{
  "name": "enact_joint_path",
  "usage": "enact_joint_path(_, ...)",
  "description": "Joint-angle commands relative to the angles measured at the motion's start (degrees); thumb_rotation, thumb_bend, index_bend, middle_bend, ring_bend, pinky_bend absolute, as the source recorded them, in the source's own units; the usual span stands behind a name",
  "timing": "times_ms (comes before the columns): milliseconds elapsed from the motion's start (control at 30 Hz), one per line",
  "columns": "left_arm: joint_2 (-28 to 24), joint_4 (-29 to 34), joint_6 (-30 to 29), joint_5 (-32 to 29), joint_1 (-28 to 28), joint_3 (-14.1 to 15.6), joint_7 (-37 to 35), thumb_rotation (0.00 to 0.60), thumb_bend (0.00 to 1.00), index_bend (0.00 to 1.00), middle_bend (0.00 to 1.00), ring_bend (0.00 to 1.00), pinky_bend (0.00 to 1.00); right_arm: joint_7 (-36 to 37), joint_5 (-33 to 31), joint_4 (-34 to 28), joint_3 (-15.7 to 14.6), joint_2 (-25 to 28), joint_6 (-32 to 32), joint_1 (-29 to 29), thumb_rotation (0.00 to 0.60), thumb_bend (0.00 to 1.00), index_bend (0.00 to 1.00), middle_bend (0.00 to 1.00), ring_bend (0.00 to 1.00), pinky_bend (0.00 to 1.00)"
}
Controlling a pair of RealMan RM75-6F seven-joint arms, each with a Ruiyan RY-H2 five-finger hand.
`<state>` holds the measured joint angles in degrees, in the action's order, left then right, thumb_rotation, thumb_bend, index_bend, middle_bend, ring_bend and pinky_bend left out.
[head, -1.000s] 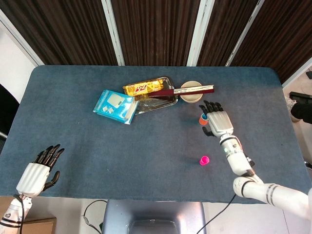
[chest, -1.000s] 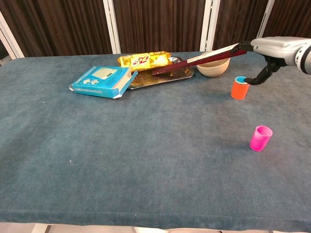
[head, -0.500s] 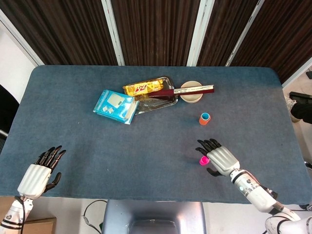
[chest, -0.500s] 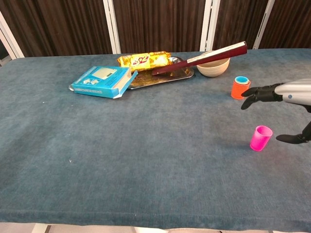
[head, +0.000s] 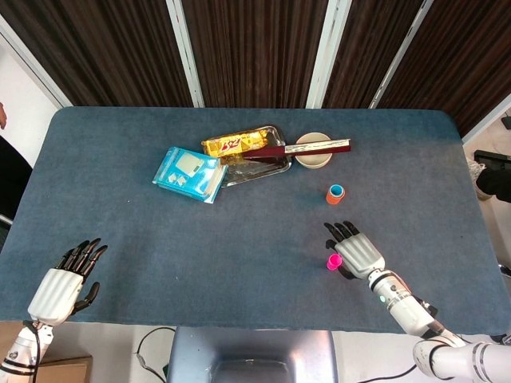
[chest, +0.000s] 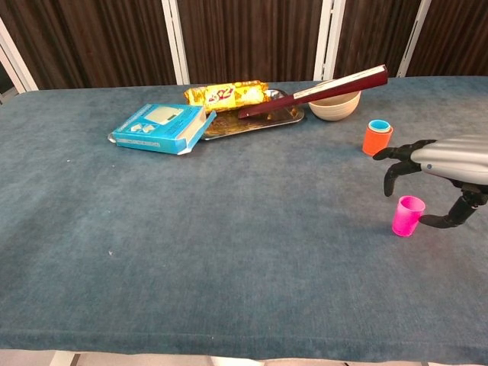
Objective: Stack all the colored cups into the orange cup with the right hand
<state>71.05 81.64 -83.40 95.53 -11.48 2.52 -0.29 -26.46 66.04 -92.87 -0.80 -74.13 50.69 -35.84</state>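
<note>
The orange cup (head: 335,194) (chest: 377,138) stands upright with a blue cup nested in it, its blue rim showing at the top. A pink cup (head: 334,262) (chest: 408,215) stands upright nearer the table's front edge. My right hand (head: 356,250) (chest: 441,171) hovers just above and to the right of the pink cup, fingers spread over it and thumb curled beside it, holding nothing. My left hand (head: 63,282) rests open at the table's front left corner, seen only in the head view.
A metal tray (head: 259,163) with a yellow snack pack (head: 238,144) lies at the back, a blue box (head: 188,173) to its left. A dark red stick (head: 311,148) lies across a beige bowl (head: 313,157) behind the orange cup.
My right hand left the orange cup, came toward the front edge, and now sits lower and closer over the pink cup. Left hand unchanged.
</note>
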Motion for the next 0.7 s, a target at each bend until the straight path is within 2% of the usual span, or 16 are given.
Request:
enact_joint_path(33,0.0,0.03,0.07,-0.02,-0.02,0.01,-0.01,0.6,0.48,0.0,0.01,0.04,0.17,-0.22,-0.23,0.21,0.07,-0.38,-0.34,-0.24,0.6,0.46,0.45,0.0,0.0,0.0)
enact_joint_path(233,-0.07,0.04,-0.21,0.05,0.09,-0.01,-0.13,0.6,0.48,0.0,0.01,0.04,0.17,-0.03,-0.27,0.21,0.05,-0.7,-0.68,-0.4,0.6,0.46,0.51,0.0,0.0,0.0)
enact_joint_path(567,-0.17,0.08,-0.41,0.19,0.15,0.02,-0.26,0.6,0.48,0.0,0.01,0.04,0.17,0.29,0.03,-0.01,-0.04,-0.8,-0.57,-0.36,0.6,0.46,0.52,0.0,0.0,0.0)
enact_joint_path(700,-0.18,0.07,-0.46,0.26,0.17,0.04,-0.22,0.6,0.48,0.0,0.01,0.04,0.17,0.41,0.37,-0.09,-0.03,-0.95,-0.28,-0.29,0.6,0.46,0.55,0.01,0.0,0.0)
